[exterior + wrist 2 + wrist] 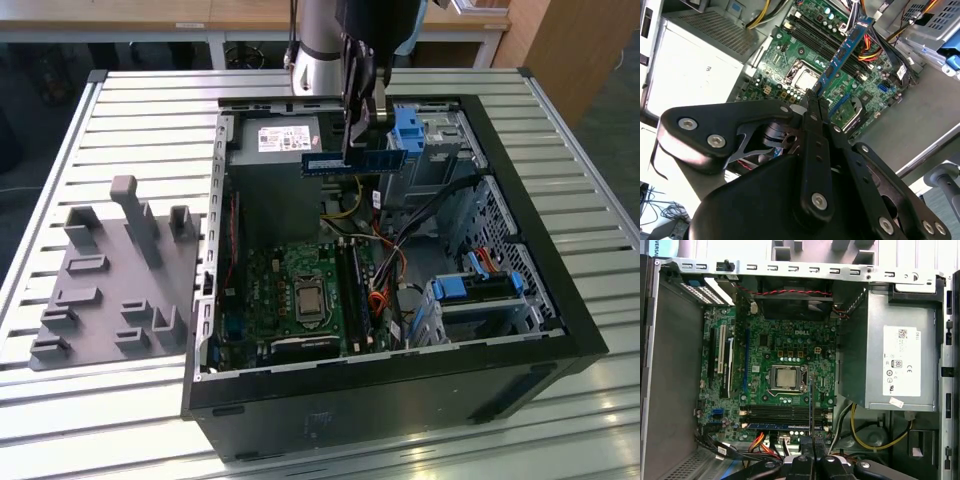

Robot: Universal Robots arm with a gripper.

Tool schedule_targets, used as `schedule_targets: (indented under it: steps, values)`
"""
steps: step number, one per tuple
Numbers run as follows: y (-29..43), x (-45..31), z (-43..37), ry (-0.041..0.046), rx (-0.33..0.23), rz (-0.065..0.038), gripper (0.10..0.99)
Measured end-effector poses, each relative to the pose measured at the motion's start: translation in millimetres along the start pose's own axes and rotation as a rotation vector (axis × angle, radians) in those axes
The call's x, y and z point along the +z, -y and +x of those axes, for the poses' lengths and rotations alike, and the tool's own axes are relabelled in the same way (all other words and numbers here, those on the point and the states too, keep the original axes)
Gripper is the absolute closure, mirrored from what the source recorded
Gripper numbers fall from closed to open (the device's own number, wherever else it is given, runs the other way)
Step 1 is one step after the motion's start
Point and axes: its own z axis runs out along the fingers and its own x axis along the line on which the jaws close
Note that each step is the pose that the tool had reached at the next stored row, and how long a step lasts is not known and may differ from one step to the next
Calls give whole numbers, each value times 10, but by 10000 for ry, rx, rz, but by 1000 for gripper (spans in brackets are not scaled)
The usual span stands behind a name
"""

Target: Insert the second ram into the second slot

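We've got the black two-finger gripper [352, 146] pinched shut on the second ram [372, 160], a long thin dark-blue circuit-board stick w/ a pale label. It's gripped approx. mid-length and held level, high over the open black PC case [400, 400]. The long black mem. slots [785, 415] on the green motherboard [765, 340] sit below, well apart, and the stick's long axis looks roughly crosswise to theirs.
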Motion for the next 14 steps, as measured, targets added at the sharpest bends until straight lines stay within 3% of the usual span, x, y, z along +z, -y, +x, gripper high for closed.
schedule_targets:
  steps: [14]
  values:
    - [-3, 0, 108, 0, 0, 0, 961]
